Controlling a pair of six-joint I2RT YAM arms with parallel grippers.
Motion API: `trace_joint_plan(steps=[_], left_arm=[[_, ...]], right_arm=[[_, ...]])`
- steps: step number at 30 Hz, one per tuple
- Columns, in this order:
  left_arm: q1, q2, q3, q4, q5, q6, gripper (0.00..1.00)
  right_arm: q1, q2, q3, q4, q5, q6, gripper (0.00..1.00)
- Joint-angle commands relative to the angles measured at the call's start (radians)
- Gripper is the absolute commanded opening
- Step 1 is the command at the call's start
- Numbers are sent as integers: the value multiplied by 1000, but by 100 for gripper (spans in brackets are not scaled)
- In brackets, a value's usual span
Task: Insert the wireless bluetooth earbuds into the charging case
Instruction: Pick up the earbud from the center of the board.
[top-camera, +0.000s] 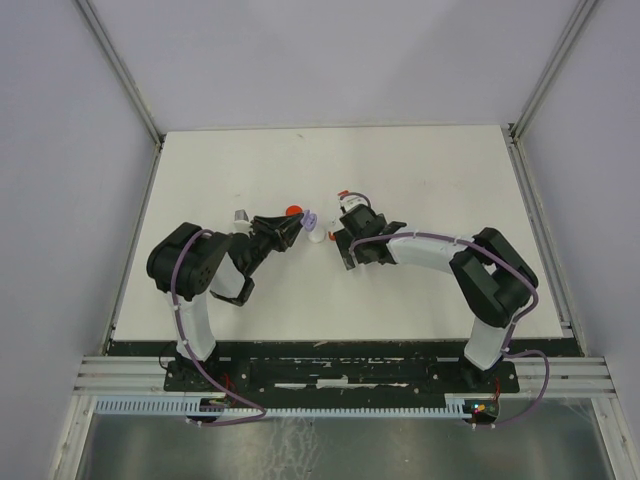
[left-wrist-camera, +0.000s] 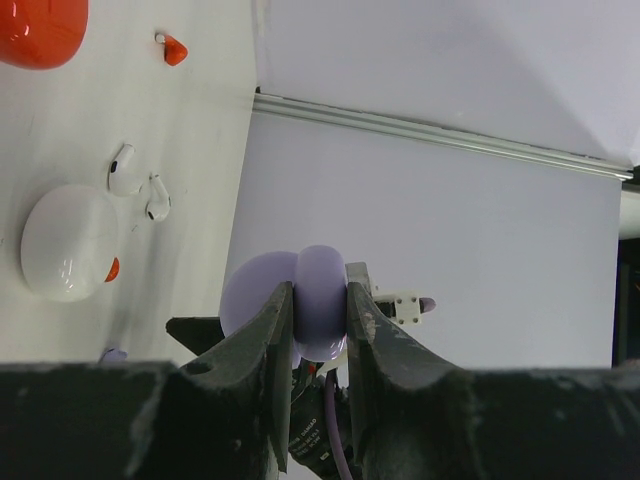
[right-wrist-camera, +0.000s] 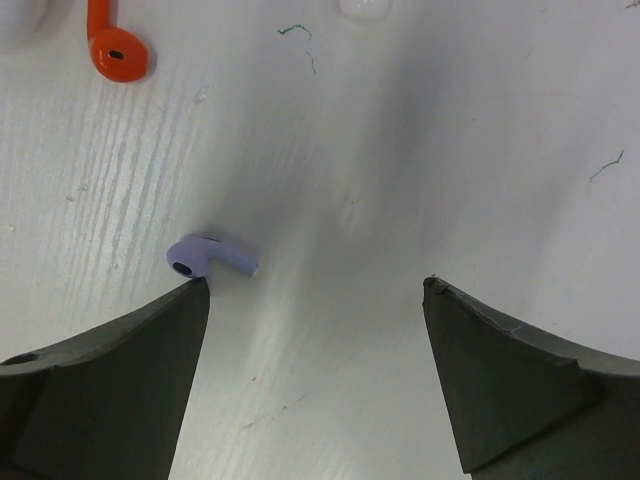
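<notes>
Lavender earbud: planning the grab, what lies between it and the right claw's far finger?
Only bare table, in the right wrist view; the lavender earbud lies beside the nearer finger.

Open table (right-wrist-camera: 330, 200) between the wide right jaws, lavender earbud (right-wrist-camera: 205, 256) just beside one tip, red earbud (right-wrist-camera: 115, 45) farther off.

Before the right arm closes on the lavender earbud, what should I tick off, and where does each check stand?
1. The right gripper is open: ok.
2. The lavender earbud is centred between its fingers: not ok, it lies right beside one fingertip.
3. The left gripper is shut on the lavender case: ok.
4. The case is open and ready to take the bud: cannot tell.
5. The red earbud is clear of the jaws: ok, it lies well apart.
</notes>
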Motion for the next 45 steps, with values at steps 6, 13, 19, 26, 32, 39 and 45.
trace_joint_plan(steps=[6, 13, 19, 26, 32, 39, 45], left_arm=[[12, -31, 9, 206, 30, 16, 3], [20, -27, 7, 204, 34, 15, 3], [23, -28, 7, 205, 36, 15, 3], [26, -27, 5, 204, 37, 15, 3], [26, -28, 5, 205, 37, 15, 3], [26, -28, 3, 205, 37, 15, 3], [26, -30, 3, 205, 37, 15, 3]], right_arm=[[5, 46, 50, 9, 3, 7, 96], [5, 69, 73, 12, -17, 7, 94], [7, 85, 91, 15, -39, 13, 92], [8, 92, 99, 20, -61, 22, 86], [11, 109, 112, 19, -78, 28, 72], [16, 127, 129, 16, -95, 32, 61], [19, 132, 134, 13, -100, 33, 52]])
